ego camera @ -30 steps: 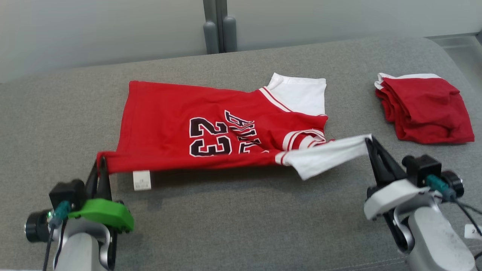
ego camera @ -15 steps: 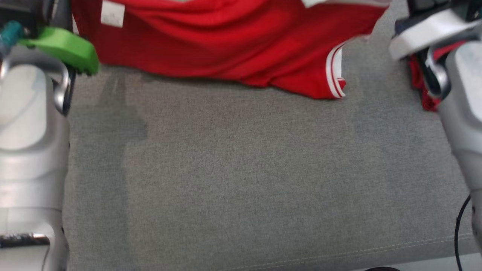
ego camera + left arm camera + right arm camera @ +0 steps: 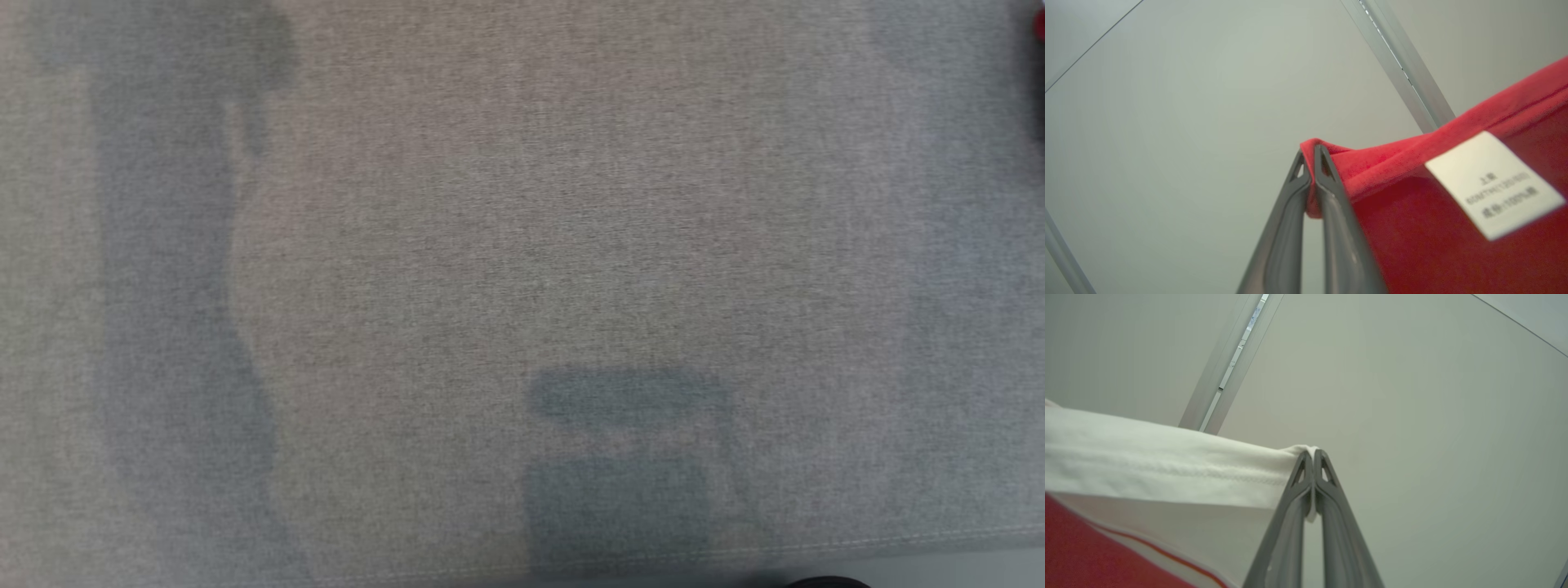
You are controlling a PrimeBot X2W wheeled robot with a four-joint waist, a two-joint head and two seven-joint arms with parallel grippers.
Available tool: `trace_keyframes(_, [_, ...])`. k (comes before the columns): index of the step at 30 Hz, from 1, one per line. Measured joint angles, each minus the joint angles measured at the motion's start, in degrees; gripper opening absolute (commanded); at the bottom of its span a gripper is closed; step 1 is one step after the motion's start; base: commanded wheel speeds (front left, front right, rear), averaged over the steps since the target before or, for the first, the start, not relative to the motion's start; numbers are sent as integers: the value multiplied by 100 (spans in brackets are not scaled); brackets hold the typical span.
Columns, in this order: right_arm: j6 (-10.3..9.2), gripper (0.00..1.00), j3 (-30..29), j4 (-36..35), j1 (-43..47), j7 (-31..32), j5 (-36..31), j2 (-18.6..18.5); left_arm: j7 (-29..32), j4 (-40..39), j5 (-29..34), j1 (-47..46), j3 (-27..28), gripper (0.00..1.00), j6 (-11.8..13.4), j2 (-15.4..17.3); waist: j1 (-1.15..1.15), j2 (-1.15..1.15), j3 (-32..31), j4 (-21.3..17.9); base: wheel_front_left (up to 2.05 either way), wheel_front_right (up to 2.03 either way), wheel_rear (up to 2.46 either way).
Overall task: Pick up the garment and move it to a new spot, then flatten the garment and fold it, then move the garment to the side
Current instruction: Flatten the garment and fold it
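A second ago the red and white cloth jersey (image 3: 1453,253) was seen from the head, partly laid on the seat with a gripper at each near corner. Now the head camera has been tipped down, and the grey woven seat top (image 3: 522,245) is seen from close up, with soft dark shadows on it. A tiny red spot (image 3: 1039,24) is seen at the top right edge, and what it is cannot be told. In the left wrist view, the left gripper (image 3: 1310,152) is pressed tight on a red corner of the jersey. The cloth is bunched over the tips of the fingers and spreads away to the right of them, where a white label (image 3: 1492,183) with small blurred print is sewn on. In the right wrist view, the right gripper (image 3: 1312,453) is pinched on the edge of the white sleeve (image 3: 1167,465), which is stretched away to the left of the fingers, with red cloth below it. A pale wall (image 3: 1412,396) is seen behind both grippers.
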Motion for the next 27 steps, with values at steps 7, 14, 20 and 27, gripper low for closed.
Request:
trace_keyframes(7, [0, 0, -572, -166, -453, 0, -604, 126, -11, -126, -298, -50, -14, 0, -18, 32, -1, 0, 24, 249, 0, 0, 0])
trace_keyframes(14, [3, 0, -527, -35, 517, -1, -152, 212, -11, 196, -904, 1277, 269, 0, -186, 81, -2, 0, 190, 192, 0, 0, 0])
trace_keyframes(20, [8, 0, -390, -647, 2171, -1, 879, -160, -13, -185, -1324, 2797, 567, 0, -187, -218, -2, 0, 282, 28, 0, 0, 0])
trace_keyframes(27, [9, 0, 49, -1236, 4470, 0, 2024, -360, -14, -547, -1583, 4805, 1020, 0, -163, -533, -2, 0, -71, -83, 0, 0, 0])
